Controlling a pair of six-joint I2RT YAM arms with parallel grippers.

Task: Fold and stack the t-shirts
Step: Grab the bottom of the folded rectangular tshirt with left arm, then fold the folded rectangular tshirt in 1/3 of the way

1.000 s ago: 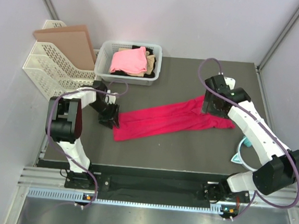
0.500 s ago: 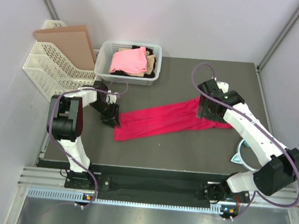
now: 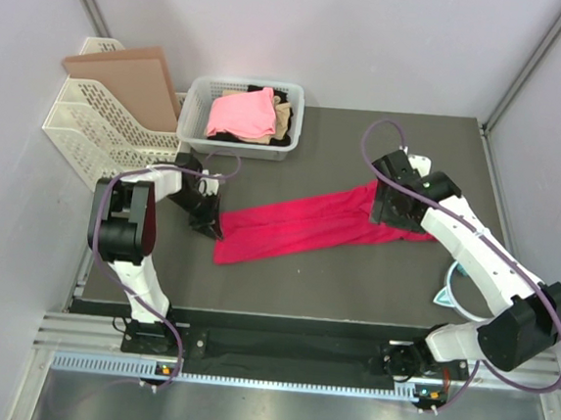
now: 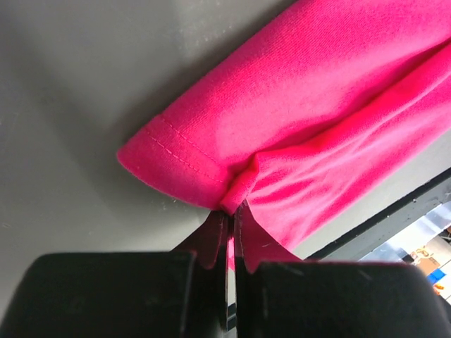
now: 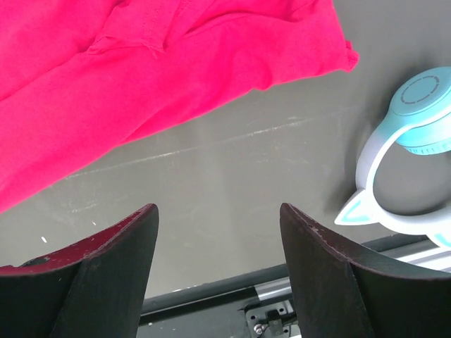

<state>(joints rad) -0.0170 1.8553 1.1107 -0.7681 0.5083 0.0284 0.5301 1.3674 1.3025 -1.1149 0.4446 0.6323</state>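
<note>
While bent low at centre left, pinches the lower-left hem of the crimson t-shirt (image 3: 308,227), stretched diagonally across mid-frame, with the left gripper (image 3: 207,225), jaws clamped on the cloth; reaches over the shirt's upper-right end with the right gripper (image 3: 388,212), elbow folded at lower right, jaws apart and empty; hides most of the tan t-shirt (image 3: 284,122) beneath the light pink t-shirt (image 3: 240,115) in the basket (image 3: 197,100), upper left.
</note>
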